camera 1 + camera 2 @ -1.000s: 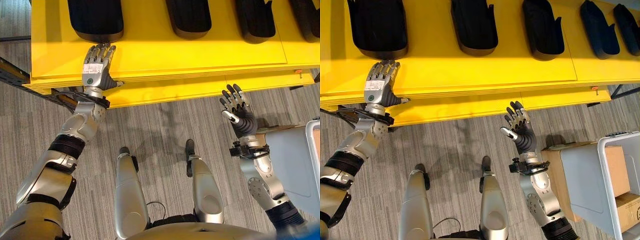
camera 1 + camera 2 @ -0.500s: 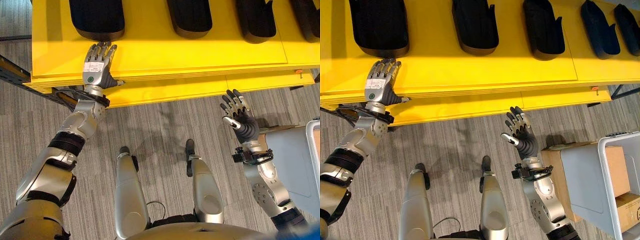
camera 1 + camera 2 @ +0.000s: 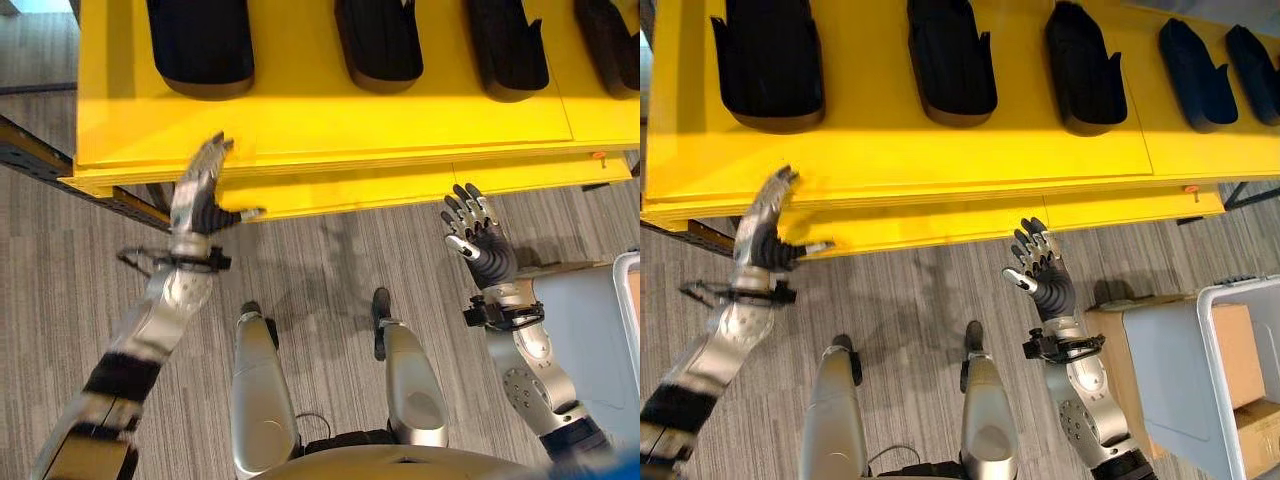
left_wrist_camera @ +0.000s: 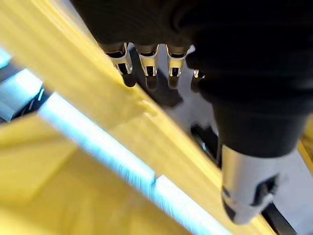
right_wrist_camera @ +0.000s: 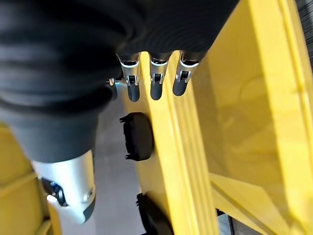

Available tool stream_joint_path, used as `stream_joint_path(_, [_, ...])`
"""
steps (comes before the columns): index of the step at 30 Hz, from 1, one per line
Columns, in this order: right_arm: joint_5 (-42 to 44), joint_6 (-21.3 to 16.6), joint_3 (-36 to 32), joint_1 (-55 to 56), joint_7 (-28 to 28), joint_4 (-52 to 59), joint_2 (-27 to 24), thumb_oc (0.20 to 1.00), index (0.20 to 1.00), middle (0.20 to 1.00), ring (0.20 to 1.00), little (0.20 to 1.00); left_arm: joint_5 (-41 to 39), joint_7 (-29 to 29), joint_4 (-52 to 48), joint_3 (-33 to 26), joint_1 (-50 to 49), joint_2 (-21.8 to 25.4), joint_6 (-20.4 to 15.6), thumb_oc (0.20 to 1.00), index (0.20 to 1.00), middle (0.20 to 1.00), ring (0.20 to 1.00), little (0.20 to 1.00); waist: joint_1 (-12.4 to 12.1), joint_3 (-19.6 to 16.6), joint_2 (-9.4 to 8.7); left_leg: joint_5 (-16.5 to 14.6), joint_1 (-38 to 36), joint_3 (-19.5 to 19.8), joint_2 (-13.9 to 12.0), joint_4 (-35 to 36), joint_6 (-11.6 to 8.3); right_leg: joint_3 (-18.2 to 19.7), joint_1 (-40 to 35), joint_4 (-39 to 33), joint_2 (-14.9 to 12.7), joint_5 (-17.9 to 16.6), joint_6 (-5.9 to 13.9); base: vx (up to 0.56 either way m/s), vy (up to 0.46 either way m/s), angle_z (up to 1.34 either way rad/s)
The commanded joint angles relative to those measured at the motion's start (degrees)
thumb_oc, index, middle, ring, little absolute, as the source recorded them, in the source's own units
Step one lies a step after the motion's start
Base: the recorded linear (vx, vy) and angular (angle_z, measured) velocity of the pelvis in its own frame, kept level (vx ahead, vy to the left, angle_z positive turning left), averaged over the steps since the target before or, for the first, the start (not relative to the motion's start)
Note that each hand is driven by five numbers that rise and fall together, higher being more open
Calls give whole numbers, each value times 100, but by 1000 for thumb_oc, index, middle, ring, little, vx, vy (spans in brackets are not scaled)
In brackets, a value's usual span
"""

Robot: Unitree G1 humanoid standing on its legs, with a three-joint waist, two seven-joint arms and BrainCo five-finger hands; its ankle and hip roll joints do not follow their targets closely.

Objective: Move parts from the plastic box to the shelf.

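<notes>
Left eye view: left hand (image 3: 198, 190), fingers straight and empty, had lifted off the shelf (image 3: 330, 120) front edge.
Right hand (image 3: 478, 236): spread, empty, below shelf.
Parts (image 3: 950, 62): on shelf.
Plastic box (image 3: 1230, 375): right of robot; next pick pending.

Workshop: yellow parts shelf (image 3: 940, 150)

5 black parts (image 3: 952, 62) on shelf (image 3: 940, 150), 2 cardboard boxes (image 3: 1230, 340).

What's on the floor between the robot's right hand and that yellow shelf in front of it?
Nothing: in the right eye view, the stretch between the open right hand and the front edge of the yellow shelf is bare grey carpet, with no part lying there.
</notes>
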State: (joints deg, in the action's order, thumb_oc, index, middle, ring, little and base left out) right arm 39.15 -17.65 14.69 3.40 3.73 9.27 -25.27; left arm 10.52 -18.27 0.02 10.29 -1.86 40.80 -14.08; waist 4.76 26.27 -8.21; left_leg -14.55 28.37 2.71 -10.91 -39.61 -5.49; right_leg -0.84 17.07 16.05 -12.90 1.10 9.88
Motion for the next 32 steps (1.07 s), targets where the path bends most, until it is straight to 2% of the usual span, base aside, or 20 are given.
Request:
stream_joint_path(1, [-61,-113,-403,325,-179,108,-288,1000,1000,1000,1000,1000,-2402,1086,105,222,-338,-218,-583,1000,1000,1000,1000,1000,-48,-400,166,970,-254,27,47,1111,66,-103,-62,782,-106,363,-135,128,-103,6])
stream_joint_path(2, [-141,-90,-450,432,-175,94,-326,1000,1000,1000,1000,1000,-2917,1307,8,212,-570,-247,-579,1000,1000,1000,1000,1000,-64,-428,181,954,-368,40,37,1142,60,-134,-193,747,-88,388,-130,75,-53,10])
stream_joint_path(3, [-142,-88,-448,434,-174,98,-325,1000,1000,1000,1000,1000,-2926,1315,0,204,-579,-242,-575,1000,1000,1000,1000,1000,-56,-438,178,989,-366,43,43,1175,62,-141,-192,720,-91,359,-132,108,-89,14])
stream_joint_path(4, [-339,-81,-547,623,-156,82,-302,1000,1000,1000,1000,1000,-4022,1786,85,248,-863,-415,-487,1000,1000,1000,1000,1000,-73,-519,222,1038,-601,81,21,1378,53,-211,-421,588,-73,382,-116,133,-120,26])
stream_joint_path(5, [-286,22,-626,939,-311,-80,-319,1000,1000,1000,1000,1000,-4583,2206,-76,228,-1298,-425,-349,1000,1000,1000,1000,1000,-101,-755,284,1202,-878,96,19,1748,49,-327,-661,326,-42,343,-100,142,-122,26])
stream_joint_path(6, [-285,23,-624,946,-312,-77,-321,1000,1000,1000,1000,1000,-4594,2215,-80,223,-1308,-421,-346,1000,1000,1000,1000,1000,-97,-755,283,1212,-898,97,19,1771,47,-334,-680,309,-41,336,-101,111,-99,21])
stream_joint_path(7, [-386,60,-640,1041,-336,-99,-335,1000,1000,1000,1000,1000,-4914,2371,-136,150,-1511,-486,-301,1000,1000,1000,1000,1000,-111,-917,337,1310,-1107,86,3,2061,47,-388,-840,119,-9,315,-82,56,-53,9])
stream_joint_path(12, [-454,115,-670,1218,-443,-182,-285,1000,1000,1000,1000,1000,-5101,2582,-165,90,-1728,-611,-255,1000,1000,1000,1000,1000,-111,-1177,386,1517,-1482,36,-12,2594,22,-483,-1133,-239,42,259,-48,45,-36,7])
stream_joint_path(15, [-460,188,-709,1404,-508,-312,-139,1000,1000,1000,1000,1000,-5491,2697,-5,-118,-1954,-1063,-182,1000,1000,1000,1000,1000,-103,-1662,465,1734,-1910,-53,-56,3251,-6,-589,-1540,-840,88,139,1,78,-35,5])
stream_joint_path(16, [-460,188,-707,1407,-508,-311,-141,1000,1000,1000,1000,1000,-5492,2699,-6,-119,-1960,-1064,-182,1000,1000,1000,1000,1000,-101,-1658,465,1747,-1935,-57,-57,3280,-7,-592,-1562,-863,89,129,1,77,-7,-3])
stream_joint_path(17, [-483,201,-690,1418,-498,-361,-77,1000,1000,1000,1000,1000,-5718,2728,137,-136,-1981,-1276,-107,1000,1000,1000,1000,1000,-96,-1863,488,1836,-2070,-112,-79,3551,-15,-621,-1668,-1089,78,42,24,59,0,-5])
stream_joint_path(21, [-444,230,-654,1470,-519,-364,73,1000,1000,1000,1000,1000,-5694,2747,266,-224,-2069,-1610,-93,1000,1000,1000,1000,1000,-80,-2323,510,1995,-2373,-340,-100,4097,-20,-594,-1822,-1590,25,-217,75,46,28,2])
stream_joint_path(32, [-350,304,-574,1490,-593,-414,173,1000,1000,1000,1000,1000,-5430,2672,258,-284,-2123,-1703,-80,1000,1000,1000,1000,1000,-77,-2506,475,1927,-2624,-470,-80,4133,12,-478,-1936,-1638,-35,-291,119,12,12,-6])
